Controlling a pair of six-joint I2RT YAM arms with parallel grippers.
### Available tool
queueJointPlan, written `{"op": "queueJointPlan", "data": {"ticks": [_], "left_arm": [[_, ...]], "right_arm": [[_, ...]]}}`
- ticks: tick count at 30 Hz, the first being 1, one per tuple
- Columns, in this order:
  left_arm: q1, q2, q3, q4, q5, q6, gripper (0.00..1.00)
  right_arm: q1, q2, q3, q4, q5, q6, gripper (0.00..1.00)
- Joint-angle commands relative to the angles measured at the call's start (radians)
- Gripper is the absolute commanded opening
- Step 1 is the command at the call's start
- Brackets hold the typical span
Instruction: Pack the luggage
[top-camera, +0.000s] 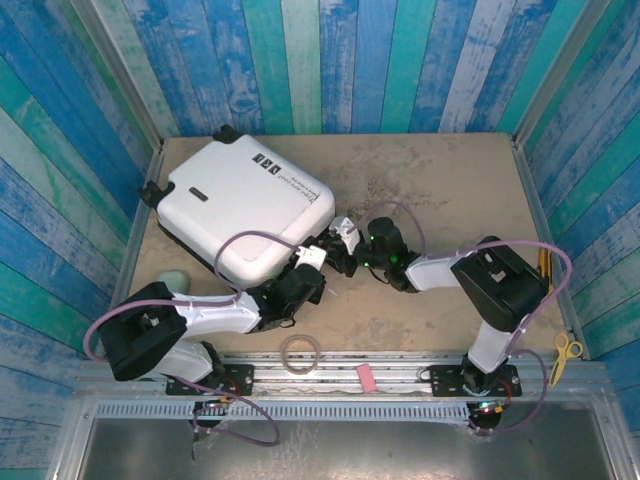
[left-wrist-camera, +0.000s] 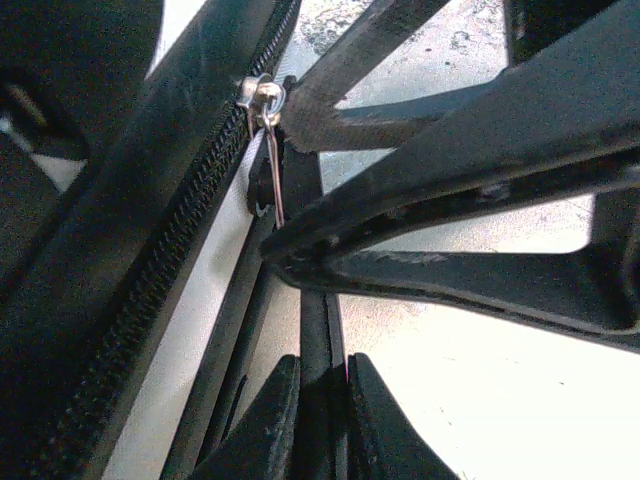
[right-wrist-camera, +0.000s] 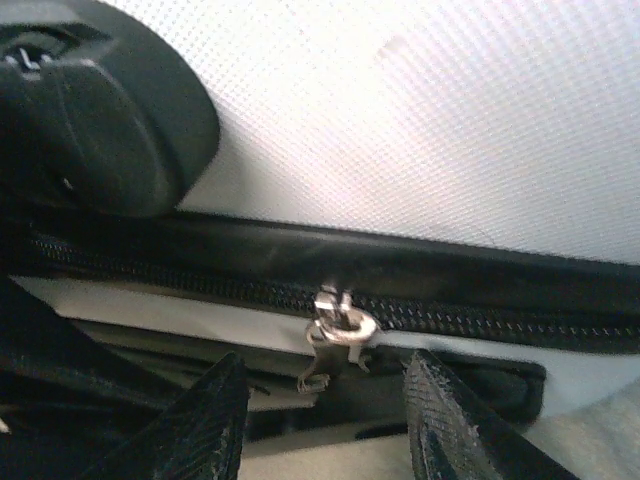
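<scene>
At the luggage near-right corner: zipper slider
Placement: luggage flat on desk, lid down
Left tool: clamped on black strap
Right tool: jaws apart, astride the slider
Risk: a skewed pull may slip the tab; the crowded tools may collide

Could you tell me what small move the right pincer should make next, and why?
Probably ease the right pincer slightly forward, toward the black zipper band of the white hard-shell suitcase. Its jaws stand open either side of the silver metal zipper pull, which hangs just at the fingertips; a secure grip likely needs more overlap.
</scene>
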Motion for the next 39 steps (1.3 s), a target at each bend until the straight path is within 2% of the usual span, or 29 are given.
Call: {"op": "queueJointPlan", "data": {"ticks": [1,8,12,15,19,27,33,37,39], "left_arm": [[-0.003,0.013,-0.074,-0.107,0.066,-0.097,0.00],[-0.004,0.033,-0.081,-0.067,0.082,-0.092,0.00],[-0.004,0.043,-0.078,-0.058,0.082,-0.090,0.00],[-0.005,0.034,-0.087,-0.047,0.075,-0.102,0.00],[-0.004,0.012,-0.123,-0.006,0.068,-0.122,0.00],[-0.004,-0.010,-0.155,0.014,0.058,-0.136,0.00],[-0.005,-0.004,-0.158,0.020,0.057,-0.138,0.00],[-0.004,0.008,-0.159,0.030,0.059,-0.135,0.00],[-0.004,0.010,-0.159,0.035,0.060,-0.133,0.00]], "right_arm": [[0.019,0.040,0.017,0.087,0.072,0.059,0.43],[0.031,0.089,0.015,0.238,0.225,0.136,0.34],[0.032,0.083,0.003,0.289,0.271,0.144,0.20],[0.026,0.037,-0.013,0.257,0.248,0.122,0.00],[-0.027,-0.019,-0.005,0.162,0.077,0.133,0.00],[-0.152,-0.038,0.035,0.079,-0.268,0.165,0.00],[-0.182,-0.011,0.085,0.053,-0.508,0.174,0.00],[-0.182,0.018,0.114,0.061,-0.592,0.206,0.00],[-0.182,0.012,0.104,0.039,-0.547,0.189,0.00]]}}
